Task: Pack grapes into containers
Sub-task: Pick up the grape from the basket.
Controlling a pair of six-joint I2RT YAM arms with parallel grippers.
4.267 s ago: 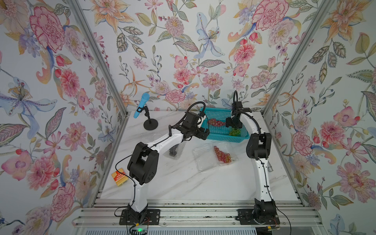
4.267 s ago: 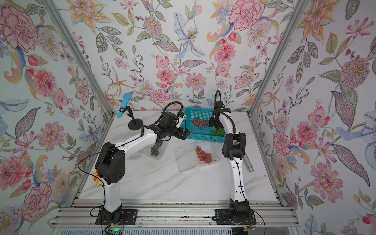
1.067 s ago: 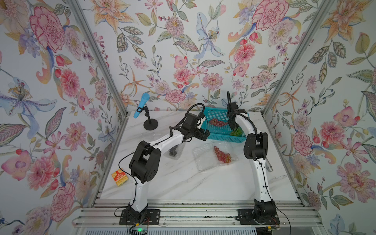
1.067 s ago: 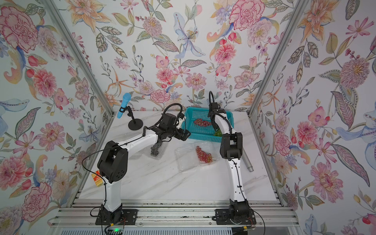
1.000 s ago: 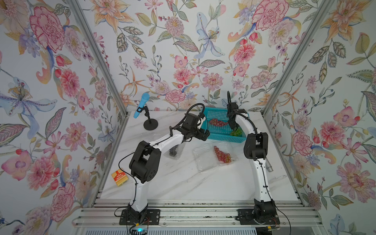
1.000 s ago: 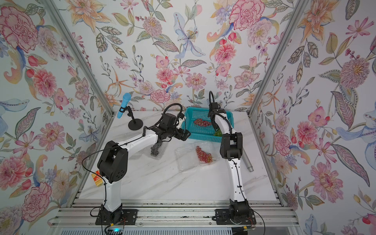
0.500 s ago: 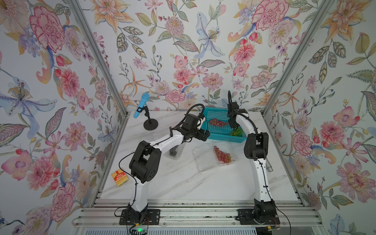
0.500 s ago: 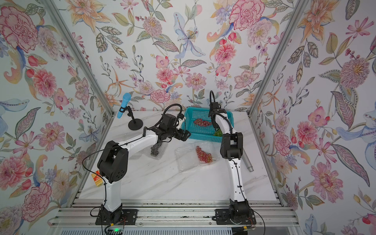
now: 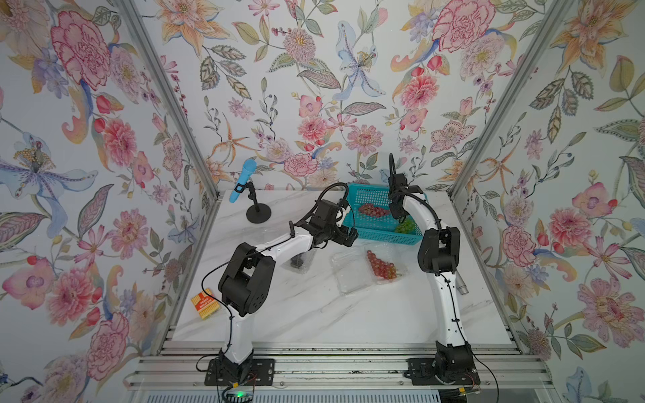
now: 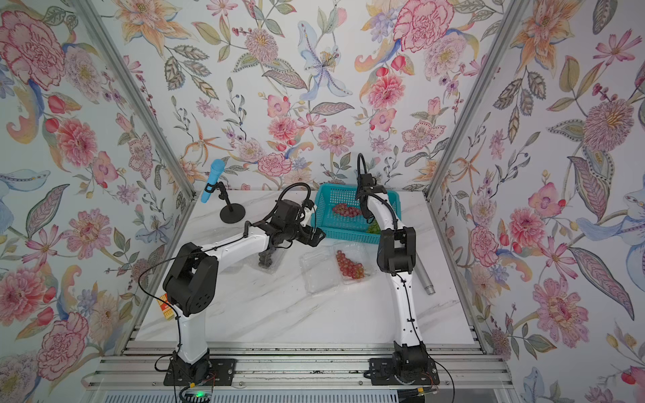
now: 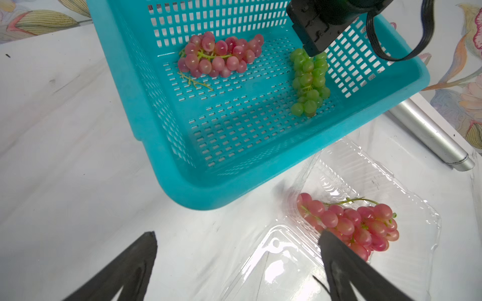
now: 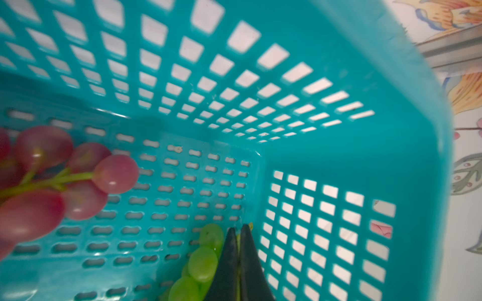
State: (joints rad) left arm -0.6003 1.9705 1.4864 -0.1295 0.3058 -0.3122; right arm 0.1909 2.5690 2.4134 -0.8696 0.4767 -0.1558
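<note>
**Task items.** The teal basket [image 9: 380, 234] stands at the far edge of the table, toward the right. It holds two bunches.
- The green bunch [image 11: 310, 83] lies near the basket's right wall. Its long axis runs from the far wall toward the near wall, stem end farthest.
- The red bunch [image 11: 221, 56] lies nearer the far wall, with its long axis across the basket, roughly square to the green one.

An open clear clamshell [image 9: 349, 277] lies flat just in front of the basket. A second red bunch [image 9: 381, 266] lies in its right half, long axis diagonal from far-left to near-right. A second clamshell [image 10: 275, 260], partly under the left arm, holds a dark bunch [image 10: 266, 260]; its direction cannot be determined.

**Grippers.** The right gripper [image 12: 238, 230] is down inside the basket at the stem end of the green bunch. Its fingers are pressed together with a thin yellow-green sliver between them. The left gripper [image 11: 237, 234] hangs above the table between the basket's near wall and the open clamshell, fingers spread wide and holding nothing.

**Surface and room.** The table [image 9: 314, 314] is white with grey marble veining. Floral wallpaper [image 9: 314, 87] covers three walls. A blue microphone [image 9: 242, 181] on a black stand is at far left, an orange box [image 9: 206, 304] at the left edge, a metal cylinder [image 10: 424, 277] near the right edge.
</note>
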